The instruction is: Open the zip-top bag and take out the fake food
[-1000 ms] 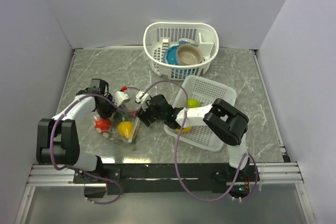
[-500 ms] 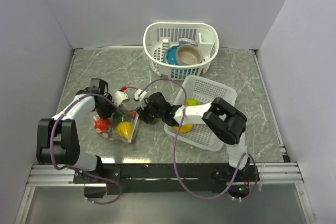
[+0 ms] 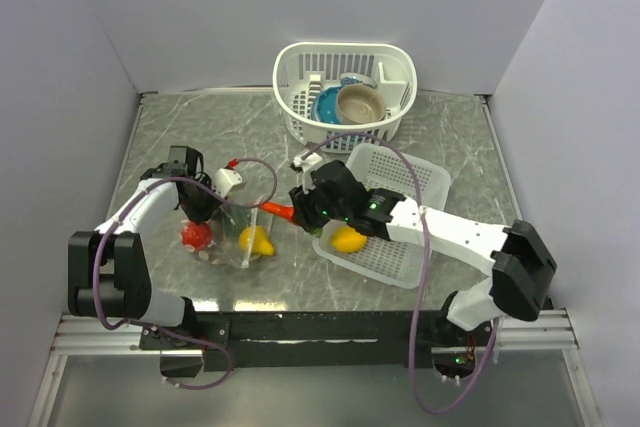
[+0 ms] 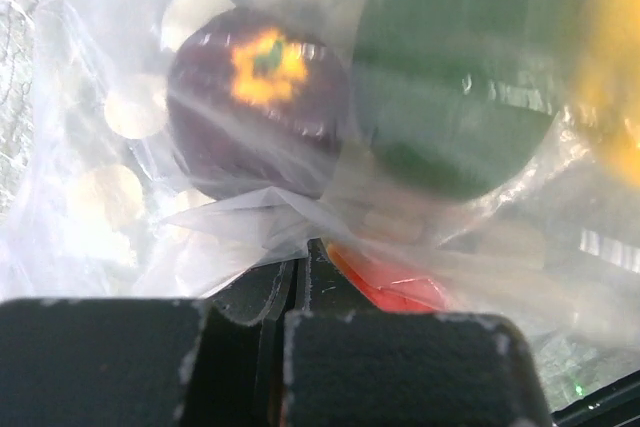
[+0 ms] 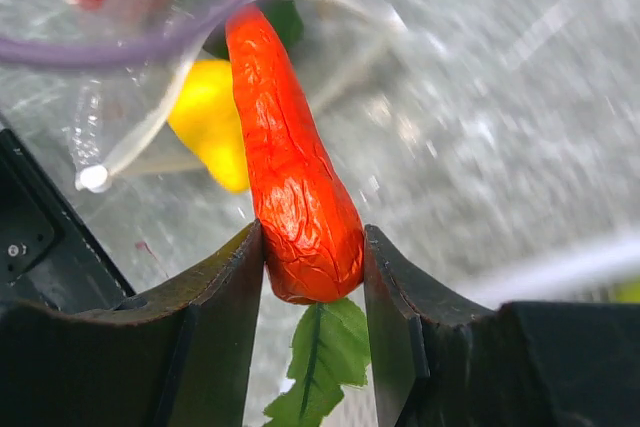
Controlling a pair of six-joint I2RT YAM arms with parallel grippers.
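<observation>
The right hand (image 5: 312, 265) has narrowed onto an orange carrot (image 5: 287, 172), now pulled clear of the zip-top bag (image 3: 232, 239). Its elbow (image 3: 522, 265) has swung toward the tabletop's (image 3: 450, 137) right edge.

Orange carrot (image 3: 274, 209) clamped in right fingers (image 3: 296, 211), zip-top bag (image 3: 233, 243) alongside

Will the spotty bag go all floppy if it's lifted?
Probably floppy: the bag crumples into folds where the left end effector pinches it. Fruit inside would likely make it sag. It looks shiny, maybe slippery.
</observation>
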